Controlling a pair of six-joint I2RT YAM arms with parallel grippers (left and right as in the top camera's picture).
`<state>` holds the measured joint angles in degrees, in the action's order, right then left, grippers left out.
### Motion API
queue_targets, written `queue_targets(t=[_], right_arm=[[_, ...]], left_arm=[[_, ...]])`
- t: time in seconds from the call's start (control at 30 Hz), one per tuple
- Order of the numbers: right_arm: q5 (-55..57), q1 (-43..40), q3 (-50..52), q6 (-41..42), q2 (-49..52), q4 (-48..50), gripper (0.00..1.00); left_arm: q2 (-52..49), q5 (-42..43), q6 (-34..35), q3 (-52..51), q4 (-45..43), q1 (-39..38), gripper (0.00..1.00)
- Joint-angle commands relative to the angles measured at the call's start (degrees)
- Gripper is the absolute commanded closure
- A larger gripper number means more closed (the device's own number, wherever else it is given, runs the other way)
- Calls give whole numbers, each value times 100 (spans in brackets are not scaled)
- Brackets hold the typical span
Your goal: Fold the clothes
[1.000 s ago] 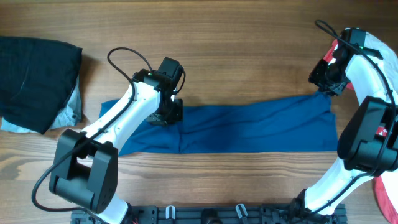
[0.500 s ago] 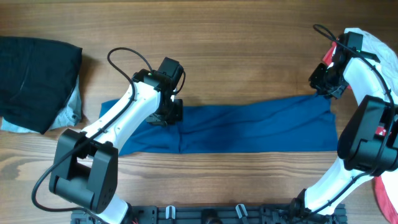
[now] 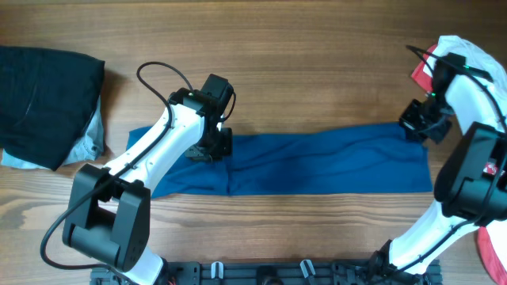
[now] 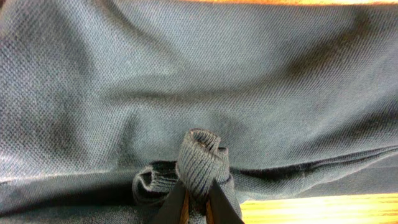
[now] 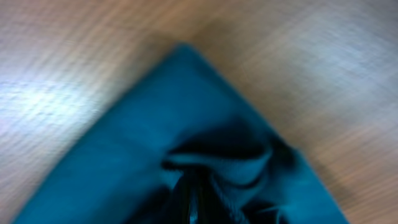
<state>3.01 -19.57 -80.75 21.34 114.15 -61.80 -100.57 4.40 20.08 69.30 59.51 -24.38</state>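
A blue garment (image 3: 317, 162) lies stretched in a long band across the table's middle. My left gripper (image 3: 212, 148) is shut on a ribbed fold of it at the band's upper left; the left wrist view shows the pinched ribbed hem (image 4: 200, 163) between my fingers (image 4: 196, 202). My right gripper (image 3: 417, 129) is shut on the band's upper right corner. The right wrist view is blurred and shows bunched blue cloth (image 5: 186, 143) between the fingers (image 5: 194, 202).
A dark folded garment (image 3: 43, 91) on a pale blue one (image 3: 87, 146) lies at the far left. White and red clothes (image 3: 467, 59) lie at the right edge. Bare wooden table (image 3: 317, 63) lies beyond the blue band.
My right gripper has moved toward the near and right side, closing on the blue garment's right corner. The left arm has stayed in place.
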Motion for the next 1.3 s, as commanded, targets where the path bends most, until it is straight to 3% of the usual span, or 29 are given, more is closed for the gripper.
queue_targets(t=[0.0, 0.33, 0.43, 0.6, 0.7, 0.8, 0.87, 1.03, 1.27], right_arm=[[385, -407, -57, 129, -7, -236, 96], [872, -656, -48, 13, -48, -901, 96], [1587, -654, -48, 553, -48, -1390, 96], [1727, -656, -22, 581, -48, -1526, 96], [1786, -656, -22, 579, -48, -1657, 91], [1746, -656, -22, 573, -48, -1670, 76], [1517, -654, -22, 549, -48, -1659, 71], [1176, -656, -24, 234, -48, -1582, 70], [-1075, -654, -24, -1449, -48, -1217, 66]], left_arm=[[-55, 44, 28, -42, 31, -15, 93], [-55, 46, 31, -42, 42, -15, 94], [-55, -37, 9, -42, 138, -15, 93], [-55, -385, 9, -42, 286, -15, 94], [-55, -387, 9, -42, 289, -15, 93], [-55, -389, 7, -42, 289, -15, 92], [-55, -393, 7, -42, 284, -15, 89], [-55, -411, 9, -42, 264, -15, 86], [-61, -409, 35, -138, 101, -15, 74]])
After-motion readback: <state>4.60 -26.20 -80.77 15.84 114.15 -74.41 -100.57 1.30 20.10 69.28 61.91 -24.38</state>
